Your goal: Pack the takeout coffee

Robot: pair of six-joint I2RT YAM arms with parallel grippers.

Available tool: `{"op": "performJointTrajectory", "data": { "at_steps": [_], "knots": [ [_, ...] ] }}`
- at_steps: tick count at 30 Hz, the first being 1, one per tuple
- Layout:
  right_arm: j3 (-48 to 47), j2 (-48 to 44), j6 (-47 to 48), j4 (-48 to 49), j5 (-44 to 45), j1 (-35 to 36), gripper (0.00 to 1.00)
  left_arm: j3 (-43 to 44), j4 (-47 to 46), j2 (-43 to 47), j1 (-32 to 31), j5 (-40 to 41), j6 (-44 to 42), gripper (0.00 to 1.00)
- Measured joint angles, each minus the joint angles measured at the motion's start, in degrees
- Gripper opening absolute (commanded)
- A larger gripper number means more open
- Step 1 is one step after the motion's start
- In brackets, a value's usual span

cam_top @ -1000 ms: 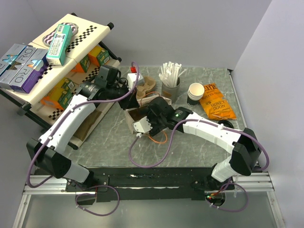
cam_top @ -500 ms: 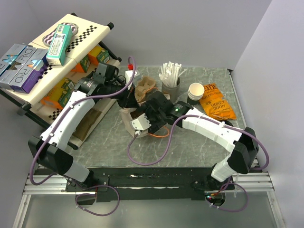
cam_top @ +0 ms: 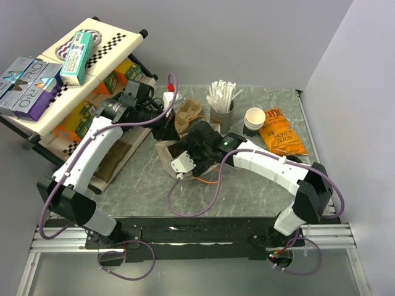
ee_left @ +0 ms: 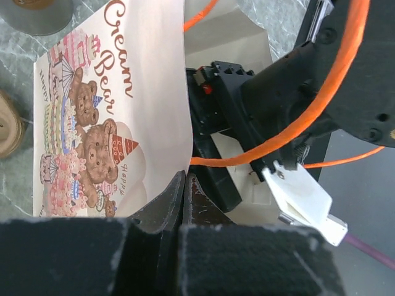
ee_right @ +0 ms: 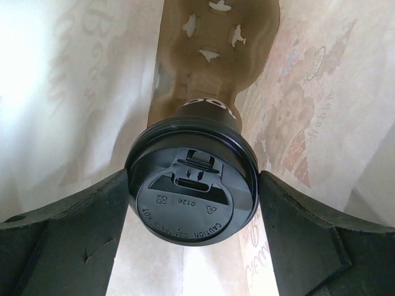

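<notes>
The takeout coffee [ee_right: 191, 185], a dark brown cup with a round black lid, sits between my right gripper's [ee_right: 192, 206] fingers [ee_right: 74, 234], which press on both sides of the lid. Cup and gripper are inside a paper bag [ee_right: 68, 92] printed with teddy bears. In the top view the bag [cam_top: 165, 151] stands upright mid-table, and the right wrist [cam_top: 200, 143] reaches into its mouth, hiding the cup. My left gripper [ee_left: 183, 184] is shut on the bag's upper edge [ee_left: 176, 92] and holds the mouth apart.
A grey cup of white stirrers [cam_top: 221, 102], a stack of white paper cups [cam_top: 254, 119] and an orange chip bag [cam_top: 281, 137] stand at the back right. A tilted shelf of boxes [cam_top: 62, 74] fills the left. Orange cable [cam_top: 207, 179] loops under the right wrist.
My right gripper has moved a little sideways in the bag with the cup. The left gripper has shifted slightly while keeping the bag's edge.
</notes>
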State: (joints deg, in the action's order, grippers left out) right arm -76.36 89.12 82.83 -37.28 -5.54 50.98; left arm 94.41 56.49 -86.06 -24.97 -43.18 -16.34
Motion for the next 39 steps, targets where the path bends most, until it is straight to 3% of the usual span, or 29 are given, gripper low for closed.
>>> {"op": "performJointTrajectory", "data": {
  "at_steps": [20, 39],
  "knots": [
    [-0.6, 5.3, 4.5, 2.1, 0.5, -2.5, 0.00, 3.0, 3.1, -3.8, 2.6, -2.1, -2.9, 0.01],
    [-6.0, 6.6, 0.7, -1.1, -2.3, -6.0, 0.00, 5.3, 5.5, -4.9, 3.3, -1.9, -7.8, 0.01]
  ]
}}
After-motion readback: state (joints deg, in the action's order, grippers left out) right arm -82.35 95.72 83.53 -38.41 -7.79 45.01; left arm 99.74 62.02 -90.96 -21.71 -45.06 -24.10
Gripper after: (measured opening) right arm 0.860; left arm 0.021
